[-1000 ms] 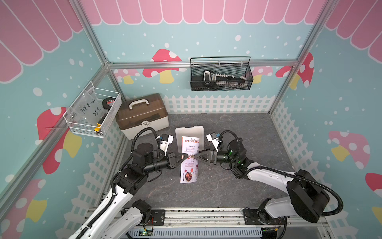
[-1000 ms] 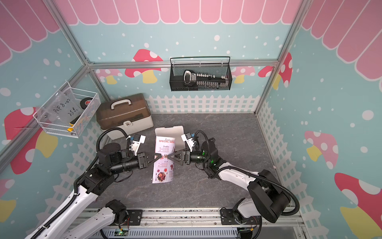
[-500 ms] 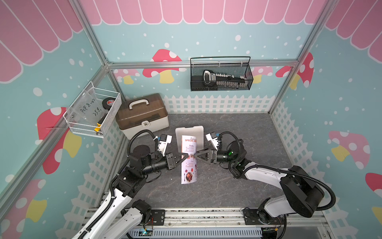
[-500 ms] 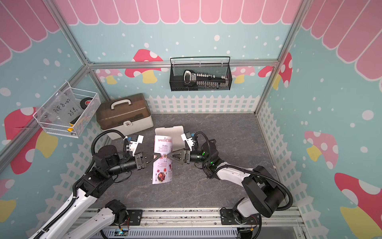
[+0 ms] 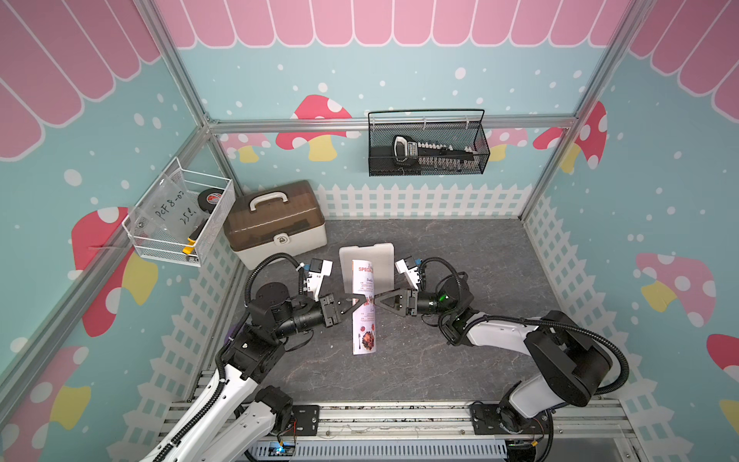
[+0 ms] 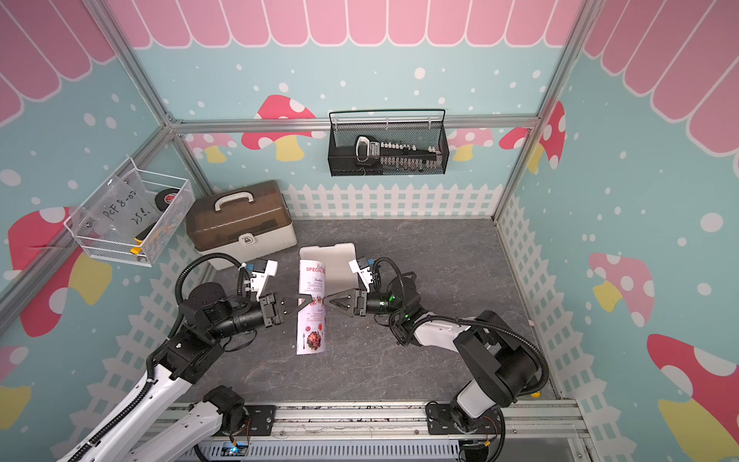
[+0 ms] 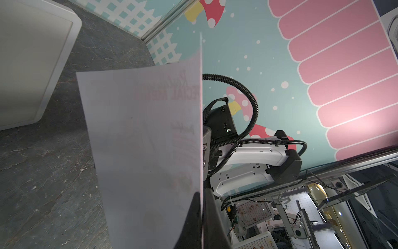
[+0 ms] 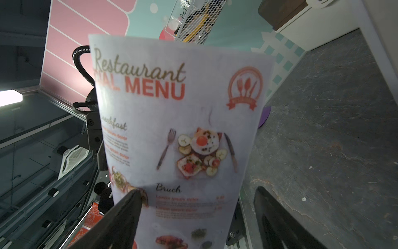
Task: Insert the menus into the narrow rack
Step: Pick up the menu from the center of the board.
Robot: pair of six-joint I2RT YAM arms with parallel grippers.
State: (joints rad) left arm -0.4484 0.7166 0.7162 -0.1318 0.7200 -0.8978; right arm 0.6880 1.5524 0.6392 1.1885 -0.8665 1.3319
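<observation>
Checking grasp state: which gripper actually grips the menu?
The left gripper, shut on the menu at its edge. The right gripper is open, jaws wide apart, not pinching it.

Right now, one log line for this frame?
left gripper: shut on menu | right gripper: open around menu edge | rack: standing upright, menu not inserted

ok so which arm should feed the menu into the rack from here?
Left, probably. The left jaws are shut on the menu, holding it on edge right by the rack. The right jaws stand open around its opposite edge, gripping nothing.
</observation>
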